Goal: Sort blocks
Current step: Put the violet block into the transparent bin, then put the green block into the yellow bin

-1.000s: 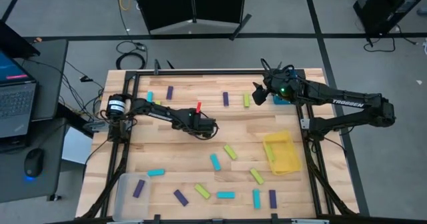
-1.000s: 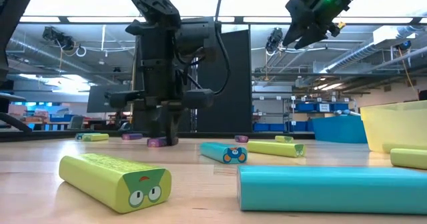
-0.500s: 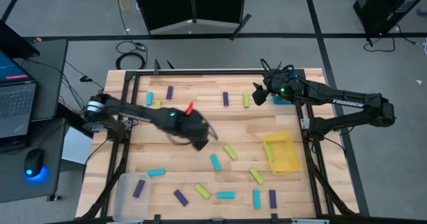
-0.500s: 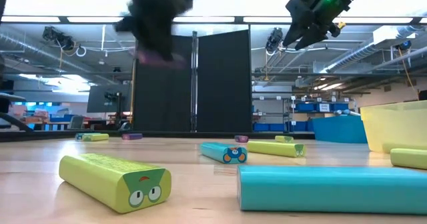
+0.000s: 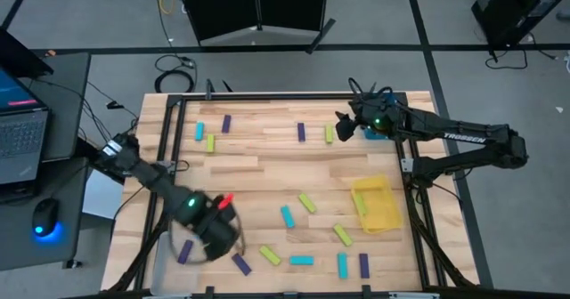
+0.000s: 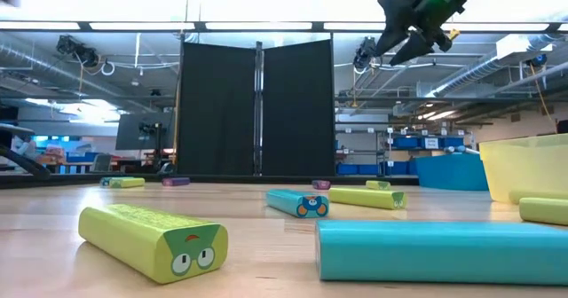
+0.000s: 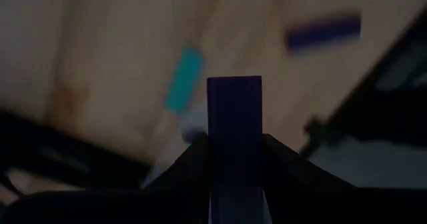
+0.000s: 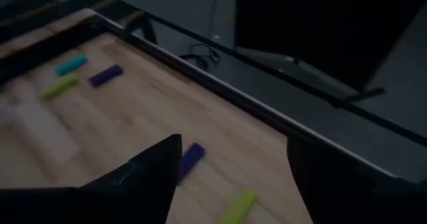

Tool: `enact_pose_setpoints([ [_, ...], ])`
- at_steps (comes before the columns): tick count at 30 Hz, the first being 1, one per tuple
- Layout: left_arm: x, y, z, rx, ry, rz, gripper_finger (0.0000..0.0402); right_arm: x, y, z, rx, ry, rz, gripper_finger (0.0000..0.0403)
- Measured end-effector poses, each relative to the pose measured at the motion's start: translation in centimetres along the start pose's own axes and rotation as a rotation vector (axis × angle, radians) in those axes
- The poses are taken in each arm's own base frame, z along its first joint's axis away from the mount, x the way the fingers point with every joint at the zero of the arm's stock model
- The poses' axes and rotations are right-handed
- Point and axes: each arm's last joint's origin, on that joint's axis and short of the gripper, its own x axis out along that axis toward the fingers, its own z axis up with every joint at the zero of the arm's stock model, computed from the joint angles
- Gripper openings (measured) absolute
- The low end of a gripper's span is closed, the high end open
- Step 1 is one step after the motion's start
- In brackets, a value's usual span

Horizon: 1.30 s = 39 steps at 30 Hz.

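A purple block [image 7: 234,127] stands clamped between the left gripper's [image 5: 216,232] jaws above the clear tray [image 5: 163,254].

Left end effector [image 5: 216,235] clamped; right [image 5: 341,125] agape.

Counted from above: five purple blocks [image 5: 301,133], five yellow-green blocks [image 5: 306,202], four cyan blocks [image 5: 287,216], three trays [image 5: 385,219].

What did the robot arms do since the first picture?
The left gripper swung from the middle of the table to the near left corner, over the clear tray, carrying a purple block between its fingers. It has gone from the low view. The right gripper stayed raised and open at the far right. The loose blocks did not move.
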Motion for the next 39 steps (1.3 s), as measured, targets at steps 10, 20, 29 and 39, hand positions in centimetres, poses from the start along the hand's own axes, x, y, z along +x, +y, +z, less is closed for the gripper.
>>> enact_pose_setpoints([
  [10,4.9,-1.4,-6.1,-0.030,0.199,0.028,0.0101,-1.5,4.3,-0.9,-0.065,-0.052,0.211,0.0279],
  [20,9.3,-0.5,-9.0,-0.056,0.245,0.099,0.0102,-1.4,9.2,-4.6,-0.338,0.110,0.469,0.0289],
  [29,9.7,0.0,-10.2,-0.016,0.248,0.147,0.0280,-2.6,12.0,-8.5,-0.377,0.277,0.553,0.0311],
  [39,5.1,-1.7,-8.8,0.026,-0.328,0.098,0.0342,-1.4,15.6,-15.2,-0.346,0.502,0.464,0.0312],
])
